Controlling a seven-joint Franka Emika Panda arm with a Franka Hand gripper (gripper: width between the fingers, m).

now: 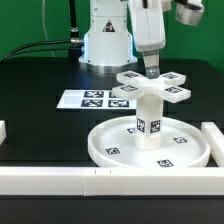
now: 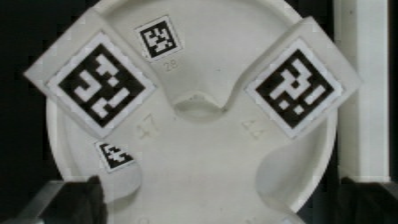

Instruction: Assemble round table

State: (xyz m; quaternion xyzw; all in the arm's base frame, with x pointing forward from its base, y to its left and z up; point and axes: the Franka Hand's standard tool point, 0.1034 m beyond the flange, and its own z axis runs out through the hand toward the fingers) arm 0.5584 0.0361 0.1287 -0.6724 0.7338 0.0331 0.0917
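The large round rimmed disc [image 1: 103, 146] lies on the black table near the front. The short square post [image 1: 148, 122] stands upright in its middle. The cross-shaped four-arm piece [image 1: 150, 89] is level, right over the post's top, and rests on it. My gripper [image 1: 150, 66] comes down from above and is open over the middle of the cross. In the wrist view the cross [image 2: 214, 110] shows two tagged arms with the disc [image 2: 214, 25] beneath. The gripper [image 2: 222, 205] has a dark finger [image 2: 68, 200] on either side of the cross's middle.
The marker board [image 1: 85, 98] lies flat behind the disc at the exterior view's left. Long white border bars run along the front [image 1: 100, 181] and the exterior view's right [image 1: 212, 136]. The arm's white base [image 1: 105, 45] stands at the back.
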